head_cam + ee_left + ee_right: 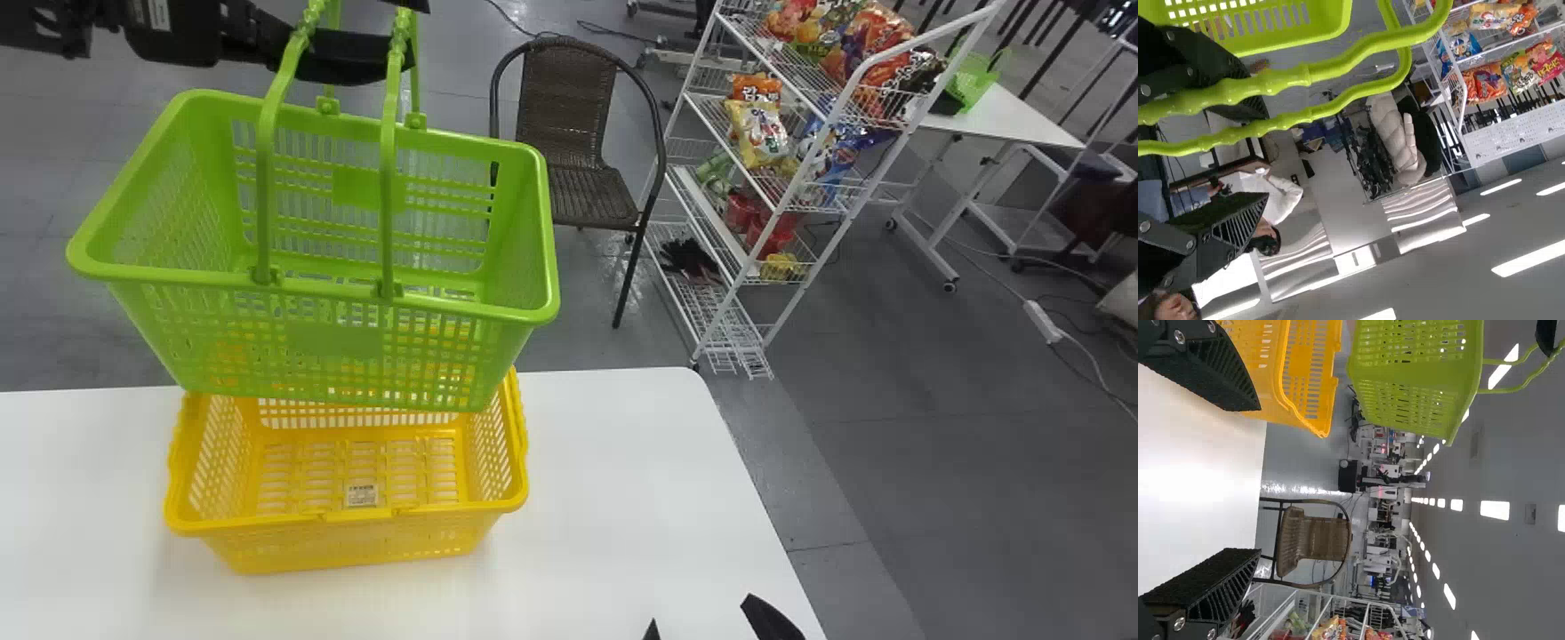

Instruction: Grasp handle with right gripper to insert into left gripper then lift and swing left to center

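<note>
Handles [389,178], knobbly green plastic, hang on the spread left gripper [418,32]; the ribbed right gripper [700,612] gapes.

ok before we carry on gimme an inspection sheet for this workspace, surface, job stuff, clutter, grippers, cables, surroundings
surface: white table, with a yellow basket standing on it
job's things: green basket raised above the yellow one, its two handles at the left gripper
clutter: dark items, possibly gloves, on the bottom tier of the wire rack
left gripper: fingers apart, handles running across one of them
right gripper: fingers apart, nothing between them
cables: power strip and white cord on the floor
surroundings: wicker chair behind the table; snack bags on the rack
</note>
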`<state>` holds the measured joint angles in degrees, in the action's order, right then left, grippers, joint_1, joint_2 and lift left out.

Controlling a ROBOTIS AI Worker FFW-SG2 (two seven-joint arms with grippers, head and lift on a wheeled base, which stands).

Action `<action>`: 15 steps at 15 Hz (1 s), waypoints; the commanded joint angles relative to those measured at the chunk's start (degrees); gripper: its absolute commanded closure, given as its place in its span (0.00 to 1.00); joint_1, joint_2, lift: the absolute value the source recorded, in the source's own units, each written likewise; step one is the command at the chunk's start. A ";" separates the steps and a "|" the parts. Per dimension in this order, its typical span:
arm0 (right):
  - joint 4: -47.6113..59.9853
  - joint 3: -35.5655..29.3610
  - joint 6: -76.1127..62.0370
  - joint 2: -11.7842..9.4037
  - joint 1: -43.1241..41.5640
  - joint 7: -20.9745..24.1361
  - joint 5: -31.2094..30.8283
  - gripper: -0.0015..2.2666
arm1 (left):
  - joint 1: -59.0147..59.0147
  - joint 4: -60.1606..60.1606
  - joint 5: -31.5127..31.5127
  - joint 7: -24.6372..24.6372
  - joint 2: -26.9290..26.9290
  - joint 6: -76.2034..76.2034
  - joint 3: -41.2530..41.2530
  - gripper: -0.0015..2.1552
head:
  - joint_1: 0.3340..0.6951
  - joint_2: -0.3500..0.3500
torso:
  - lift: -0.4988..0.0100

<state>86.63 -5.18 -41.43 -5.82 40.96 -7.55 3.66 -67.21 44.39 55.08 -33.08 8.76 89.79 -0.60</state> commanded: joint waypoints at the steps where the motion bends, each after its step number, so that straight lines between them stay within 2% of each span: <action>1: -0.23 0.00 -0.45 0.02 0.00 0.00 0.12 0.02 | -1.17 -0.18 -1.46 -0.67 0.64 0.24 -1.33 0.97 | 1.00 0.06 | 0.98; 3: -0.49 0.00 -0.80 0.02 0.00 0.00 0.73 0.02 | -2.14 -0.18 -2.25 -2.25 0.99 0.24 -2.56 0.98 | 1.00 0.07 | 0.98; 8: -1.20 0.00 -1.85 -0.07 -0.09 0.00 0.99 0.02 | -2.31 -0.27 -2.61 -2.34 2.84 0.24 -2.65 0.99 | 1.00 0.08 | 0.98; 11: -1.63 -0.26 -2.91 -0.07 0.18 -0.09 1.35 0.02 | -3.11 -0.27 -3.48 -4.97 7.59 0.24 -4.76 0.99 | 1.00 0.11 | 0.98; 15: -1.63 -0.62 -2.91 -0.16 0.18 -0.62 1.52 0.02 | -4.25 -0.18 -3.75 -7.70 18.04 0.24 -5.73 0.99 | 1.00 0.21 | 0.98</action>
<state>85.00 -5.75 -44.33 -5.90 41.13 -8.17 5.09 -71.10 44.13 51.20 -40.56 23.01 89.79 -6.10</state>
